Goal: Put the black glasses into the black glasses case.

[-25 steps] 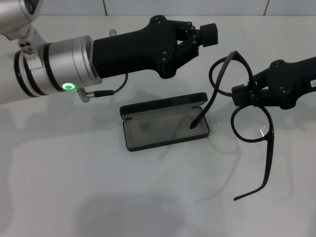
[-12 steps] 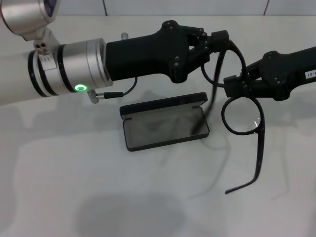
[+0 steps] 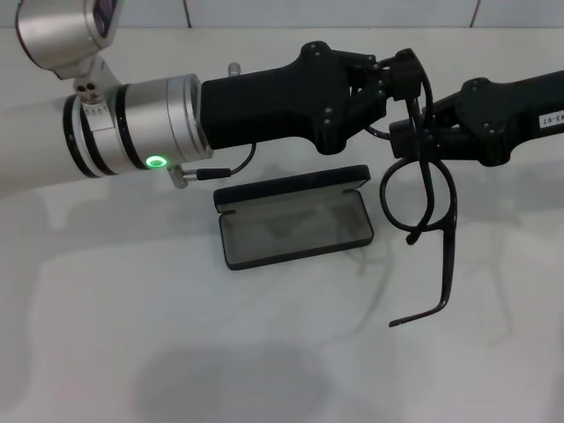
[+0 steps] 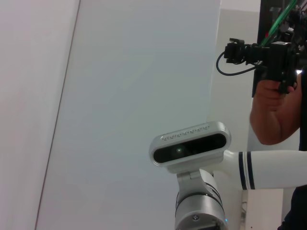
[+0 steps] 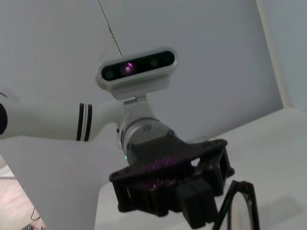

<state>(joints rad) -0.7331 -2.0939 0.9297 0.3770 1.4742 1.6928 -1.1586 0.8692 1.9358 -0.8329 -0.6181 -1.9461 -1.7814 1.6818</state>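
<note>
The black glasses case (image 3: 295,231) lies open on the white table, grey lining up, its lid (image 3: 291,189) standing along the far side. My right gripper (image 3: 414,137) is shut on the black glasses (image 3: 449,256) at the frame, holding them in the air just right of the case. One lens hangs downward and a temple arm trails toward the table. My left gripper (image 3: 404,75) reaches in from the left, above the case, and meets the upper part of the frame. The right wrist view shows the left gripper (image 5: 201,196) facing it, next to a piece of the glasses rim (image 5: 240,203).
The white table (image 3: 132,335) spreads in front of and left of the case. The left arm's silver wrist (image 3: 132,128) with a green light hovers over the table's far left. In both wrist views the other arm's wrist camera (image 5: 136,67) shows, and a person (image 4: 273,110) stands behind.
The left gripper has moved right, up to the glasses. The right gripper has carried the glasses left and up. The temple tip that hung over the case has swung away from it.
</note>
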